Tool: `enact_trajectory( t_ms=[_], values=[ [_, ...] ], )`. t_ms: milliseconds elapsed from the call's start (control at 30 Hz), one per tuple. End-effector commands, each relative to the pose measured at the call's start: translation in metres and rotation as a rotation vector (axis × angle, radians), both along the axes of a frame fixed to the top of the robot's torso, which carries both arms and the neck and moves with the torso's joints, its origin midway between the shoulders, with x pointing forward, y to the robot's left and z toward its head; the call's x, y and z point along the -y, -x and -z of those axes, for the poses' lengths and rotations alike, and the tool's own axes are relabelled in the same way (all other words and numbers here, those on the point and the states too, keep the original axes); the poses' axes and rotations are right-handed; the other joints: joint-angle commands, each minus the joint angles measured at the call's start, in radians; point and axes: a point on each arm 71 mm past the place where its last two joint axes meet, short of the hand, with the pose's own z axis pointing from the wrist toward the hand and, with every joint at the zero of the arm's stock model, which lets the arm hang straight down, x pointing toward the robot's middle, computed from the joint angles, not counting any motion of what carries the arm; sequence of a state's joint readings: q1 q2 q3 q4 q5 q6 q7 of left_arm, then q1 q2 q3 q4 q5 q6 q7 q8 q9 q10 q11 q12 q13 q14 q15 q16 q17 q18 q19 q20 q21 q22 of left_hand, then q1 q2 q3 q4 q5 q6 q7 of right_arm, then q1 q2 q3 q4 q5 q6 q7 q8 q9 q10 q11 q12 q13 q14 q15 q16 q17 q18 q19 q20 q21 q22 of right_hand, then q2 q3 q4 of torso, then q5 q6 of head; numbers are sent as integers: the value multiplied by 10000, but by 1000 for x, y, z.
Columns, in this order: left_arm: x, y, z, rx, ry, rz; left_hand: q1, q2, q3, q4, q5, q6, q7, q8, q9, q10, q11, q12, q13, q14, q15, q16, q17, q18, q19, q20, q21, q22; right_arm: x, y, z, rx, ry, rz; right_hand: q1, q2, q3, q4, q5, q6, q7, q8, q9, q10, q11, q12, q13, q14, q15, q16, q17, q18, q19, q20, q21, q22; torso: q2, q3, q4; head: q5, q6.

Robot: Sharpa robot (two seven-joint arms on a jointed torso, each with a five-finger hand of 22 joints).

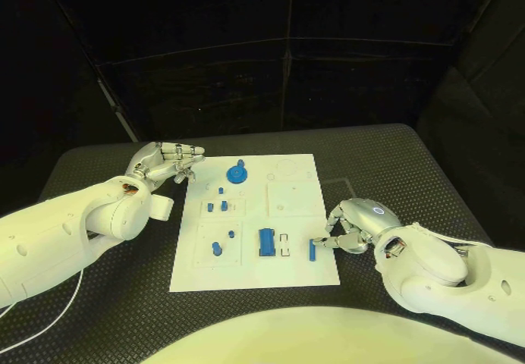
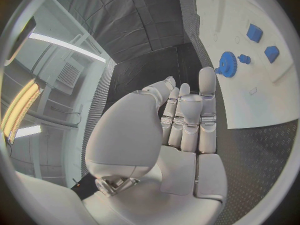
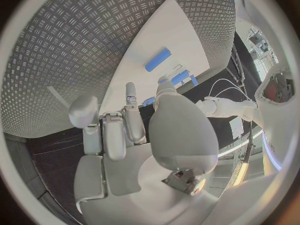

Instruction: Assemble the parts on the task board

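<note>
1. Head view: we see the task board (image 1: 254, 220) mid-table, with a blue gear (image 1: 237, 175) seated at its 11 o'clock, small blue pegs (image 1: 222, 205) left of centre and a long blue block (image 1: 266, 240) near 6 o'clock. Our right hand (image 1: 348, 227) hovers over a small blue part (image 1: 313, 250) lying at the board's 4 o'clock edge. We judge the outlines at 1 o'clock still unfilled, so assembly looks partly done.
2. Left wrist view: our left hand (image 2: 178, 130) holds nothing, fingers straight and side by side, beside the board near the gear (image 2: 227, 64).
3. Right wrist view: the right hand's fingers (image 3: 130, 116) curl toward the board; the small blue part lies unheld on the board there.
</note>
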State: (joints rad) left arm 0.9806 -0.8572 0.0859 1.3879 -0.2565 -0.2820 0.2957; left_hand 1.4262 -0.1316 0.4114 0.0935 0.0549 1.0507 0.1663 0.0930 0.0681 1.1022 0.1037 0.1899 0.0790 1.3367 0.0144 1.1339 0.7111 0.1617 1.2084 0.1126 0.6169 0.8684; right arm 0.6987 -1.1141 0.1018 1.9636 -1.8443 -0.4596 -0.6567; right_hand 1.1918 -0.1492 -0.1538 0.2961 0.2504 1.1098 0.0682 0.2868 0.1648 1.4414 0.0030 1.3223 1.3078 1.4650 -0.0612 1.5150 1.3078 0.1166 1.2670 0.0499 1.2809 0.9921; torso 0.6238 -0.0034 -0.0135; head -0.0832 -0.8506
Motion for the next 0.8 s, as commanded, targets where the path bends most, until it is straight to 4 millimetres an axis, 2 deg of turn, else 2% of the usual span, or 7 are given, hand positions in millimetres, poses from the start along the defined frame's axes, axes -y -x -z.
enact_trajectory(
  t_ms=[33, 200, 367, 533, 800],
  values=[
    [2, 0, -1, -6, 91, 113, 24, 110, 9, -74, -26, -76, 23, 53, -2, -68, -23, 41, -13, -82, 1, -5, -9, 207, -50, 25, -36, -15, 2, -1, 6, -755, 154, 652, -65, 89, -91, -17, -2, 106, -21, 128, 74, 4, -107, -18, 193, 833, -83, -21, 1515, -55, 82, -45, -59, 24, -6, -7, 5, -12, -3],
    [2, 0, -1, -11, 96, 125, 24, 110, 9, -74, -26, -76, 23, 53, -2, -68, -23, 41, -13, -82, 1, -5, -9, 207, -50, 25, -36, -15, -7, -2, 10, -1012, -73, 615, -79, 77, -164, -12, 14, 152, -72, 293, 185, 58, -152, 48, 263, 849, -120, 18, 1590, -67, 119, -81, -39, 75, 2, 20, -8, 23, -33],
    [2, 0, -1, -40, 88, 129, 24, 110, 9, -74, -26, -76, 23, 53, -2, -68, -23, 41, -13, -82, 1, -5, -9, 207, -50, 25, -36, -15, -15, -3, 11, -997, -357, 543, -179, 53, -239, -5, -58, 154, -108, 439, 292, 124, -185, 144, 361, 875, -151, 80, 1707, -85, 176, -112, 7, 167, -3, 7, -6, 53, -60],
    [1, -1, 0, -76, 68, 109, 9, 116, 5, -66, -27, -75, 25, 57, -1, -75, -20, 47, -13, -84, 4, -2, -9, 206, -50, 26, -38, -15, -17, -4, 12, -1051, -395, 514, -222, 48, -258, -4, -75, 137, -112, 471, 318, 153, -191, 193, 409, 886, -156, 110, 1762, -96, 205, -119, 35, 220, -5, 13, -21, 67, -79],
    [1, -1, 0, -89, 66, 115, 9, 116, 5, -66, -27, -75, 25, 57, -1, -75, -20, 47, -13, -84, 4, -2, -9, 206, -50, 26, -38, -15, -17, -6, 18, -1252, 47, 390, -12, 76, -213, -28, 40, 135, -163, 687, 476, 173, -232, 210, 435, 894, -188, 132, 1802, -99, 215, -150, 43, 237, 3, 14, 6, 75, -113]
  ],
)
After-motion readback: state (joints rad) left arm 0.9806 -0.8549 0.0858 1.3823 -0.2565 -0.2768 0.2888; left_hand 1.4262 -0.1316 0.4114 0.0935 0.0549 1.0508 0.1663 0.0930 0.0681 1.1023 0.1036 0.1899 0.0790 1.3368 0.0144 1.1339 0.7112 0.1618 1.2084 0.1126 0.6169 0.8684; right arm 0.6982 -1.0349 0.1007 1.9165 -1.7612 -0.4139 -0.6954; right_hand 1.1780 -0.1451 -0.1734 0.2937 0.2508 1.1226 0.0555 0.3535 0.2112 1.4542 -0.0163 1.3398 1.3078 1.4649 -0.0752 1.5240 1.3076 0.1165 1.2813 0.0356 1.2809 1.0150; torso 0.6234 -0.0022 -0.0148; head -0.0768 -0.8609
